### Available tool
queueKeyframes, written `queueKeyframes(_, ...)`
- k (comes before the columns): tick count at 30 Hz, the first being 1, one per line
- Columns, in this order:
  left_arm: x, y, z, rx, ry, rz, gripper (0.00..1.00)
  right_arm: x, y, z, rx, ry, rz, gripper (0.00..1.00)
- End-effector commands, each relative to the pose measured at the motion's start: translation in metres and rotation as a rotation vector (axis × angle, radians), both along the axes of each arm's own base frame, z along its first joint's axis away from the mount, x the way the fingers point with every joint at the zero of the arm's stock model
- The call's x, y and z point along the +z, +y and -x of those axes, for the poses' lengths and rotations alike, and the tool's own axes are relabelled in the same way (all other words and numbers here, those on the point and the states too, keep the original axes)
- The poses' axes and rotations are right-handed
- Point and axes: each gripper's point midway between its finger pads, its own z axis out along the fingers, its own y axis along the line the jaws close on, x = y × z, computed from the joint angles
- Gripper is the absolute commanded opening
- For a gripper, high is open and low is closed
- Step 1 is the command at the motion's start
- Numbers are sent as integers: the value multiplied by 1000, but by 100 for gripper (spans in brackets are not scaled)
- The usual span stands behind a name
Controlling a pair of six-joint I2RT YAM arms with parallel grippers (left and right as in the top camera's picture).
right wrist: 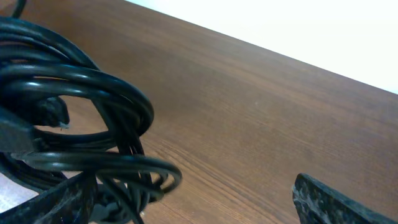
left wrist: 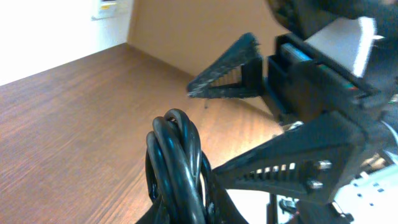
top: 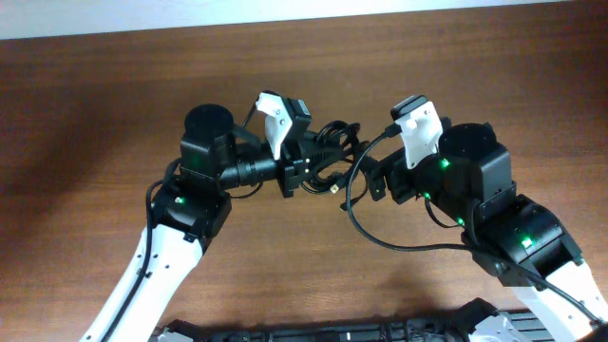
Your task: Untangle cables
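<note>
Table: I am seeing one wooden table (top: pixel 95 104).
Arms: I am counting two, a left arm (top: pixel 166 237) and a right arm (top: pixel 513 228), both coming in from the near edge.
Grippers: I am counting two, the left gripper (top: pixel 302 173) and the right gripper (top: pixel 378 180), each showing two fingers.
Cables: I am looking at one tangled bundle of cables (top: pixel 331 152), held up in the left gripper midway between the side edges. I am making out at least four black strands, but I am not managing to count separate cords.
</note>
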Motion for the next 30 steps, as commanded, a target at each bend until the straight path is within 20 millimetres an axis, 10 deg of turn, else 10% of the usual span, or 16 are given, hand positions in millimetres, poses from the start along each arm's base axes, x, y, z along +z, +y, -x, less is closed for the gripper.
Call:
queueKeyframes(1,2,5,-18,138,42,-3,0,9,-6,-3,-40,-26,-8,99)
queueKeyframes(6,6,22,-53,386,159,55,0,7,-2,-2,-31,-4,-37,99)
queueKeyframes(11,37,22,-59,407,131,179,0,-2,43,23,227,119,-154,98)
queueKeyframes(17,61,22,-59,397,93,263,0,19,53,-4,168,50,-264,99)
queueKeyframes(30,97,22,-51,346,-3,373,0,-7,-17,-35,-500,187,-455,99)
